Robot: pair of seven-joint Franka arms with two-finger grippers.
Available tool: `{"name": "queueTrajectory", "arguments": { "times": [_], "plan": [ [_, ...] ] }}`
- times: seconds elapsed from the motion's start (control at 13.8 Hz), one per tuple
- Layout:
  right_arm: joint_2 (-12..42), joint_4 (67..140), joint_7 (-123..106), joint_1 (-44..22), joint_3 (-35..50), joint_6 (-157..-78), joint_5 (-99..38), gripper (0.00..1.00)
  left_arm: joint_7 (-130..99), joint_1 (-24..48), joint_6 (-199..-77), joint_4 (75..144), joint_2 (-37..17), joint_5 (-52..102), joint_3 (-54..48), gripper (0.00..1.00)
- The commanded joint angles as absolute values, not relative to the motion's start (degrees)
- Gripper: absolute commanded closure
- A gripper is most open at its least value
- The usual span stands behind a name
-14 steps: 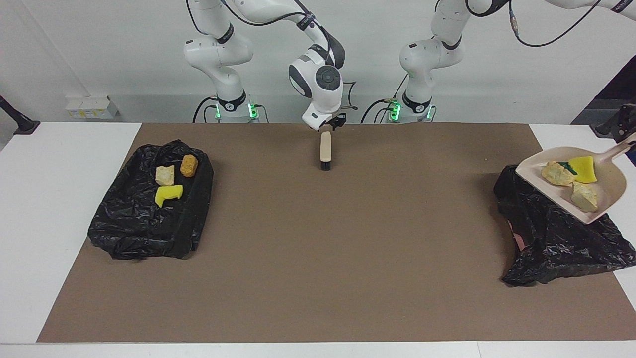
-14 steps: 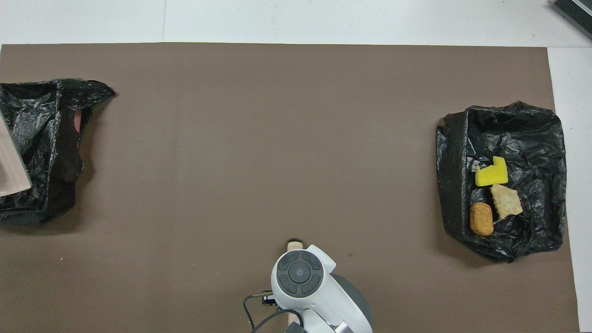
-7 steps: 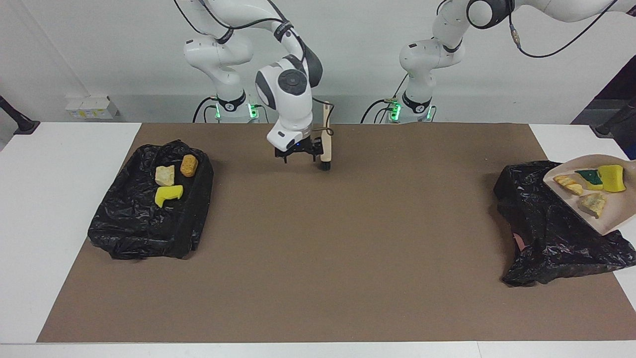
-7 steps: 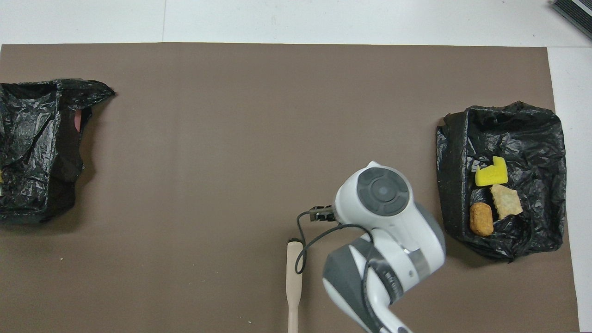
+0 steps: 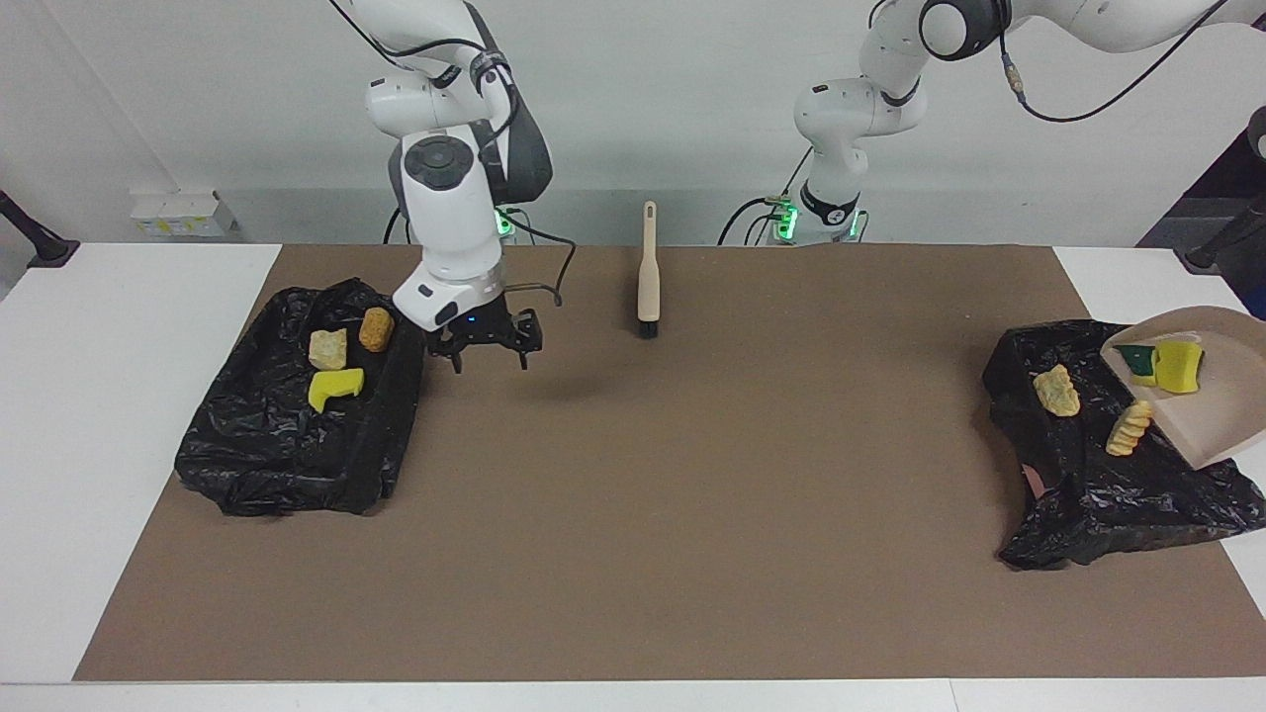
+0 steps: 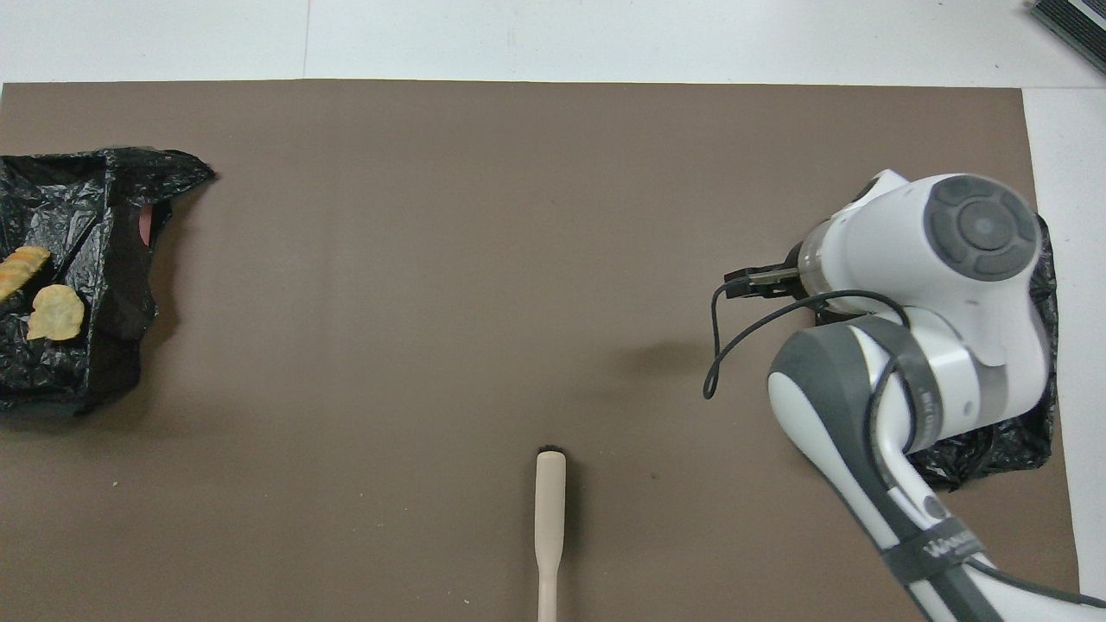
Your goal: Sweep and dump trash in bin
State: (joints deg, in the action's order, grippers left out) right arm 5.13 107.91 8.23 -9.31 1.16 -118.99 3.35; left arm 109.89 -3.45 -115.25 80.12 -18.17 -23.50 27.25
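Note:
The beige dustpan [image 5: 1221, 420] hangs tilted over the black-bagged bin [image 5: 1108, 494] at the left arm's end. A yellow sponge chunk with a green piece [image 5: 1177, 366] is still in it. Two tan lumps [image 5: 1056, 390] [image 5: 1128, 428] lie on the bag, also seen from overhead [image 6: 54, 313]. The left gripper is out of view. My right gripper [image 5: 489, 348] is open and empty, over the mat beside the other bin [image 5: 287, 465]. The beige brush [image 5: 648, 282] lies on the mat near the robots, also seen from overhead [image 6: 549, 518].
The bin at the right arm's end holds a tan lump [image 5: 328, 348], a brown lump [image 5: 376, 328] and a yellow sponge chunk [image 5: 334, 388]. In the overhead view the right arm [image 6: 933, 294] covers most of that bin. A brown mat [image 5: 692, 514] covers the table.
My right gripper let go of the brush and swung to the bin at the right arm's end. The dustpan tipped further and two tan lumps slid onto the bag.

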Motion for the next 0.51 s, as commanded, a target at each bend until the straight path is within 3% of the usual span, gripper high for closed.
{"name": "queueTrajectory", "arguments": {
  "times": [0.0,0.43],
  "plan": [
    [4.1,103.6,2.6,-9.4,-2.8,-115.0,4.2,0.0,108.8,-1.4,-112.7,78.1,-17.7,-27.4,28.3,1.0],
    [0.6,91.2,-5.9,-5.4,-6.6,-94.1,3.2,0.0,107.5,2.6,-110.4,76.6,-17.1,-36.2,28.4,1.0]
  ]
}}
